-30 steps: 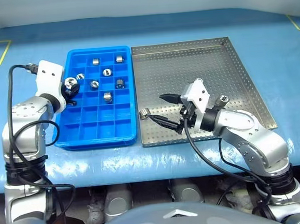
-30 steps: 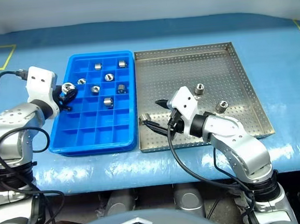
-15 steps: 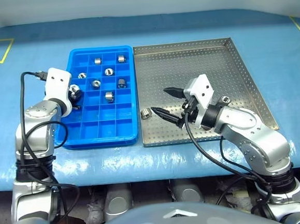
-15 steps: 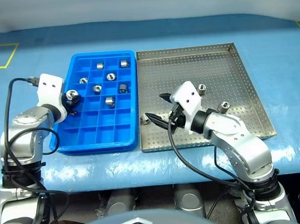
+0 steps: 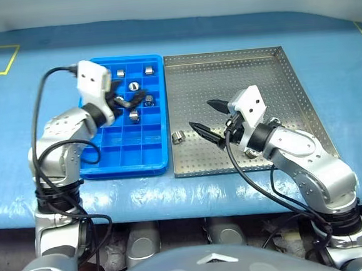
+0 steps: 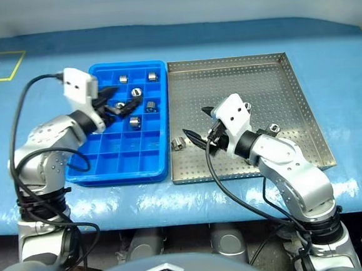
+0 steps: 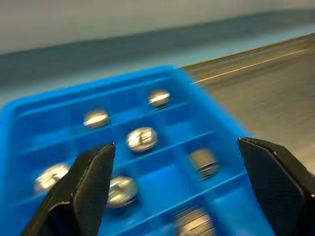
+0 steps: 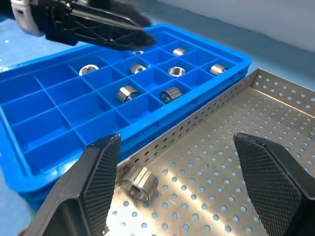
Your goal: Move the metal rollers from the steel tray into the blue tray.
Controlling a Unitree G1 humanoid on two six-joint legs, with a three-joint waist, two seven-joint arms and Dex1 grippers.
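My right gripper [image 5: 206, 115] hangs over the near-left part of the steel tray [image 5: 270, 72], fingers spread wide and empty, pointing toward the blue tray [image 5: 101, 155]. The nearest of the metal rollers [image 5: 178, 136] lies on the perforated floor just beyond my lower fingertip, close against the steel tray's left rim, beside the blue tray's wall. In the right wrist view this roller [image 8: 140, 178] sits low and toward one finger, not centred between the two, tipped on its side with its axis running roughly across the line of my fingers. Two more rollers rest further right on the steel tray, partly hidden behind my right arm. My left gripper [image 5: 130, 99] hovers over the far rows of the blue tray, fingers apart and holding nothing, with several rollers already lying in the compartments below it. Judgement: the right arm is plainly the nearer one; but the next reach is the left arm's, a long move across from the blue tray to the roller.
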